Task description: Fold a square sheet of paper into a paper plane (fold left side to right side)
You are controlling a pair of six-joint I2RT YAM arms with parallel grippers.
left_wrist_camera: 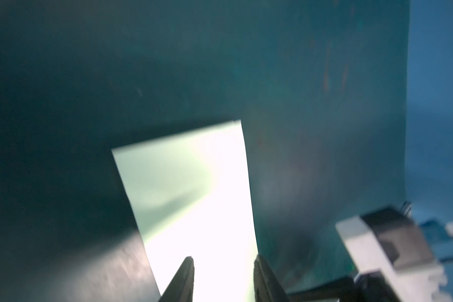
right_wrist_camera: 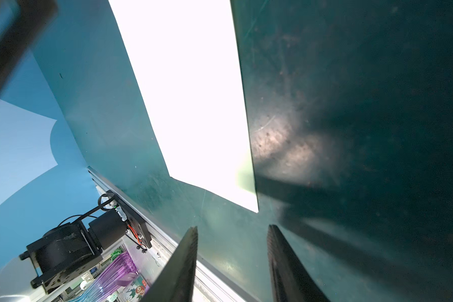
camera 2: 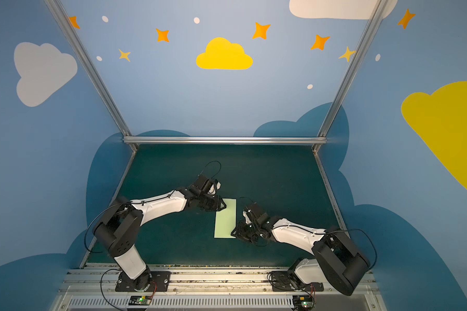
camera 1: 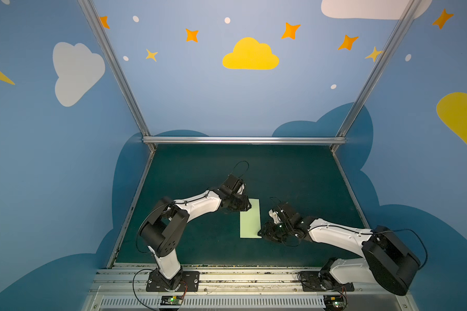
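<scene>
Nearest us, our right claw [right_wrist_camera: 232, 227] gapes partway, empty, over bare desk [right_wrist_camera: 351, 78]. Just ahead of its tips lies the paper [right_wrist_camera: 191, 104], a narrow pale green rectangle flat on the desk, one corner closest to the claw. Our left claw [left_wrist_camera: 222, 257] gapes partway too, gripping nothing, with the paper's other end beneath and ahead of its tips; whether they touch it we cannot tell.

You have no text, label, brand or number to read in any view. Only the cartoon-printed item [right_wrist_camera: 137, 289] beside the purple plastic piece [right_wrist_camera: 115, 272] in the right wrist view might carry lettering, and it is too blurred to tell.
</scene>
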